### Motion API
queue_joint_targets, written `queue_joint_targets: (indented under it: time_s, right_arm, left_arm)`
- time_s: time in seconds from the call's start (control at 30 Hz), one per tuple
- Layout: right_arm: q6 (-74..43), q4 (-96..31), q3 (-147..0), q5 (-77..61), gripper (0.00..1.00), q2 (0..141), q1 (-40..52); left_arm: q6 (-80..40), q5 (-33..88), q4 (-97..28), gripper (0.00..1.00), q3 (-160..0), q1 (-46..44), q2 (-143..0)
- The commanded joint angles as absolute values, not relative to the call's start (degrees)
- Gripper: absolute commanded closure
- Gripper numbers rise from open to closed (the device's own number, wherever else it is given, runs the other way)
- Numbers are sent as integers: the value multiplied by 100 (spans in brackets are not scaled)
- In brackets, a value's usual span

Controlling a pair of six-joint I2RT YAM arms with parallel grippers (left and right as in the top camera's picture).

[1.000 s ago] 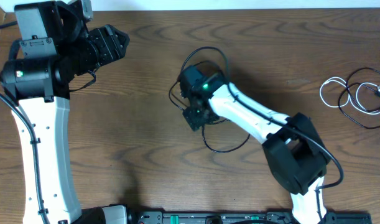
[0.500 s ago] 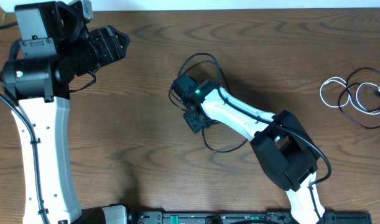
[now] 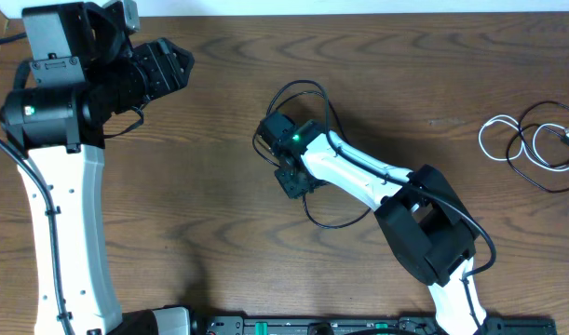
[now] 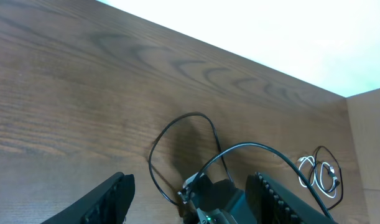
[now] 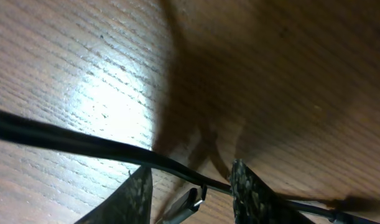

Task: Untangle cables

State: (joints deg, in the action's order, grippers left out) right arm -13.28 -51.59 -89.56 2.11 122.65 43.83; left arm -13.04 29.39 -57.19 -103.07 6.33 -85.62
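At the centre of the brown wood-grain table (image 3: 200,186), the right gripper (image 3: 291,179) is down close to the surface. Its wrist view shows the 2 mottled fingers (image 5: 249,186) part-way apart. A thin black cord (image 5: 84,144) runs across the gap, and a small metal-tipped plug end (image 5: 188,200) lies between them. Neither pad is visibly pressed on the plug, so nothing is held yet. From above, thin black loops (image 3: 299,86) curl at 12 and 6 o'clock of that gripper. I cannot tell which of them belong to this cord and which are the arm's own wiring.

The left gripper (image 3: 172,67) hangs at 10 o'clock of the table, its fingers (image 4: 112,199) spread wide on nothing.

The rest of the job sits at 3 o'clock, well apart from both arms. There a thin looping white cord (image 3: 482,138) is crossed by another thin black strand (image 3: 529,177), and the 2 are not yet separated.

The step in hand looks like a pinch on the black plug end. The next move, as I judge it, calls for the jaws to centre on the plug rather than on the slack cord, close fully, then lift gently. A cord this thin can slip out or drag its loops along.
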Motion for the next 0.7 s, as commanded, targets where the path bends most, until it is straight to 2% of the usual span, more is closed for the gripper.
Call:
queue_joint_targets:
  time_s: [0.0,0.67]
  right_arm:
    - [-1372,-5186,-8912,128,64,12293,4390]
    - [-1372,-5457,-8912,-451,71,12488,4112]
  left_arm:
    - [-1205,2886,-5741,38,-10335,652,-8578]
    - [-1205,2884,-5741,38,-10335,652,-8578]
